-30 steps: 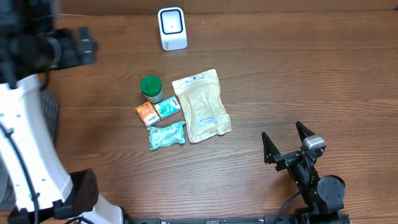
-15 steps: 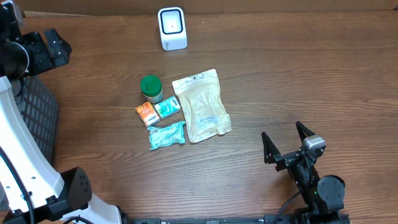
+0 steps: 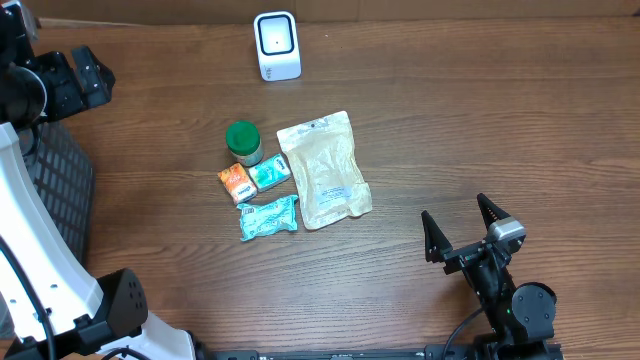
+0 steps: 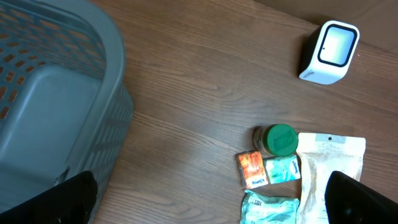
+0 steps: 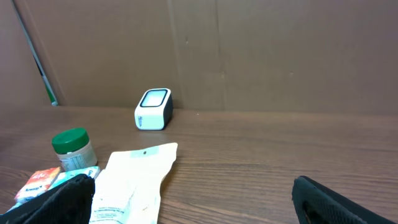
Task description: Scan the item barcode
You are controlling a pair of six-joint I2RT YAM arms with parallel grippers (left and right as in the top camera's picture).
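Overhead, the pouch [image 3: 325, 172] lies flat in the middle of the table [image 3: 500, 110]. Its long side runs from about 11 to 5 o'clock, with the hang hole at the far end. Its white label has print too small to read. Just beside it, on its 9 o'clock side, sit the jar [image 3: 243, 140] with a green lid, an orange pack [image 3: 236, 183], a green pack [image 3: 268, 174] and a teal pack [image 3: 268, 217]. Their words are too small to read too. The scanner [image 3: 277, 45] stands well apart, near the pouch's 11 o'clock. The right gripper [image 3: 452, 208] looks nearer to me, with the pouch between its 9 and 10 o'clock. It is spread wide and holds nothing. The left gripper [image 4: 210, 177] is far off at the pouch's 10 o'clock, by the basket [image 4: 56, 93], spread wide and empty too
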